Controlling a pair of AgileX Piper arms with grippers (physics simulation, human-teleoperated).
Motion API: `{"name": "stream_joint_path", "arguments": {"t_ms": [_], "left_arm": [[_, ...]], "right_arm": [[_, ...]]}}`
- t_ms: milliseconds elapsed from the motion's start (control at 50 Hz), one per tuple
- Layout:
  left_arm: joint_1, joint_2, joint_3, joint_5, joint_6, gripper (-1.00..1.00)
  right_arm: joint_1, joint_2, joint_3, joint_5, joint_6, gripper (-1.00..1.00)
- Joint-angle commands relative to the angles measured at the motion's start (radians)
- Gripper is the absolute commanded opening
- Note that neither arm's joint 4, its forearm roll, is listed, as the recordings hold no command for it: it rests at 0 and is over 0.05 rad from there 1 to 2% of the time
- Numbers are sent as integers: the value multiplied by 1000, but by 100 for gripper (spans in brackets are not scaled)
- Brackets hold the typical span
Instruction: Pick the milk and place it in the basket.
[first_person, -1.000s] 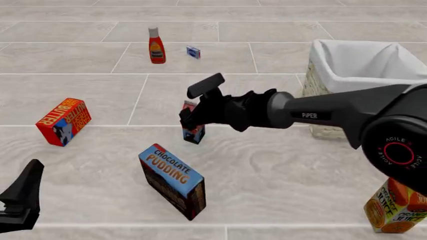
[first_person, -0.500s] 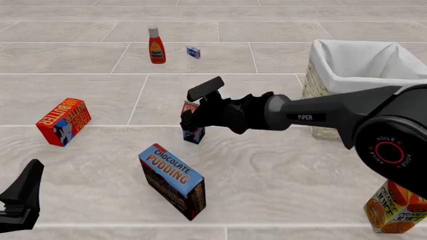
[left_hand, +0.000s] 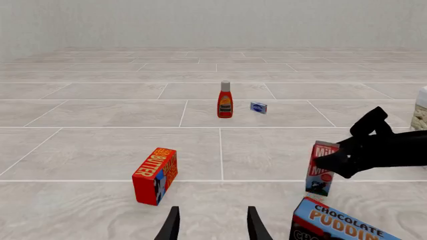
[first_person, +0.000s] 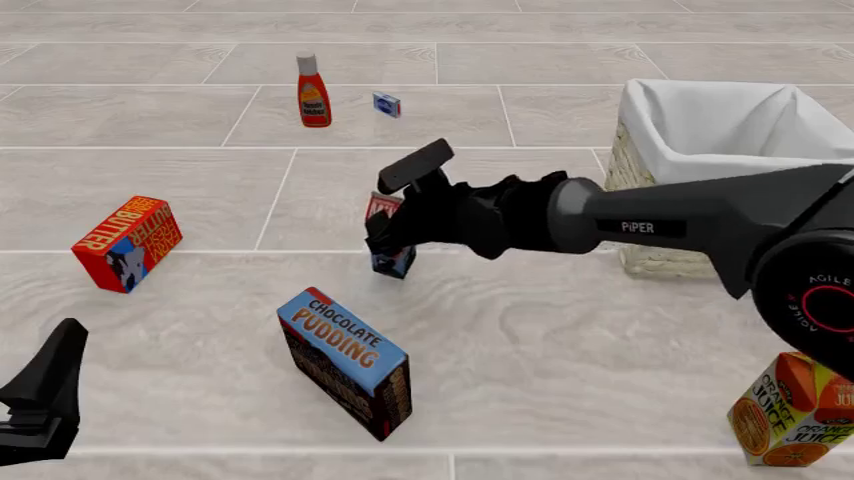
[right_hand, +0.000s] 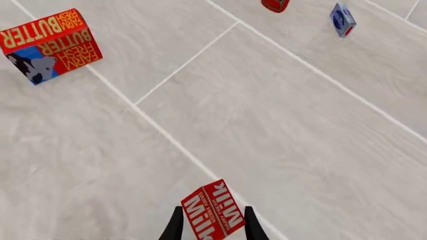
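Milk (first_person: 388, 238): mid-worktop, left of the basket (first_person: 641, 205), between the right tool's fingers
Right tool (right_hand: 209, 224): closed around the carton
Left tool (left_hand: 212, 225): parted, empty, near left
Done: grasp
Left: lift, carry right, release in basket

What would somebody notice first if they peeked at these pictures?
Probably the big black right arm reaching across the middle of the floor, its end effector closed around the little red milk carton. Next, the large basket with its white cloth at the far right, and the chocolate pudding box standing nearer the camera.
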Motion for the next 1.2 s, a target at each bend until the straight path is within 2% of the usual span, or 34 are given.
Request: {"name": "stream_joint_path", "arguments": {"t_ms": [20, 500, 700, 800, 1200], "left_arm": [[0, 0, 0, 0, 0, 100], [0, 0, 0, 0, 0, 100], [0, 0, 0, 0, 0, 100], [0, 0, 0, 0, 0, 100], [0, 0, 0, 0, 0, 100]], "right_arm": [[-5, -92, -4, 18, -6, -100], [-49, -307, -15, 143, -37, -100], [-94, -383, -35, 200, -55, -100], [-132, -408, -59, 239, -81, -100], [-302, -503, -155, 359, -94, -100]]}}
